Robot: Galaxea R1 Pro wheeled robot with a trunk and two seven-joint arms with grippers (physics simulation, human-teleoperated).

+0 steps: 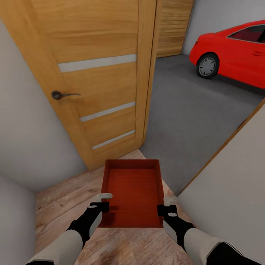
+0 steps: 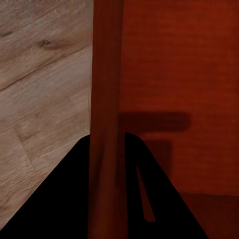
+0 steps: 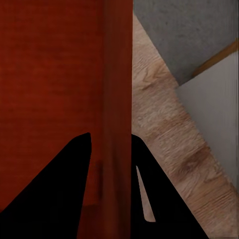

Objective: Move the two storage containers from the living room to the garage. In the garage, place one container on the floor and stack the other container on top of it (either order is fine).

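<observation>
I hold one red-orange storage container (image 1: 134, 191) level in front of me, above the light wood-plank floor at a doorway. My left gripper (image 1: 105, 206) is shut on its left wall (image 2: 105, 99), one finger on each side. At the opposite side, my right gripper (image 1: 165, 209) is shut on the right wall (image 3: 118, 99) in the same way. The container is empty. Beyond the doorway lies the garage with its dark grey concrete floor (image 1: 184, 106).
An orange-brown wooden door (image 1: 95, 73) with a dark handle (image 1: 59, 95) stands open at my left. A white wall (image 1: 228, 184) edges the doorway on my right. A red car (image 1: 235, 51) is parked at the far right of the garage.
</observation>
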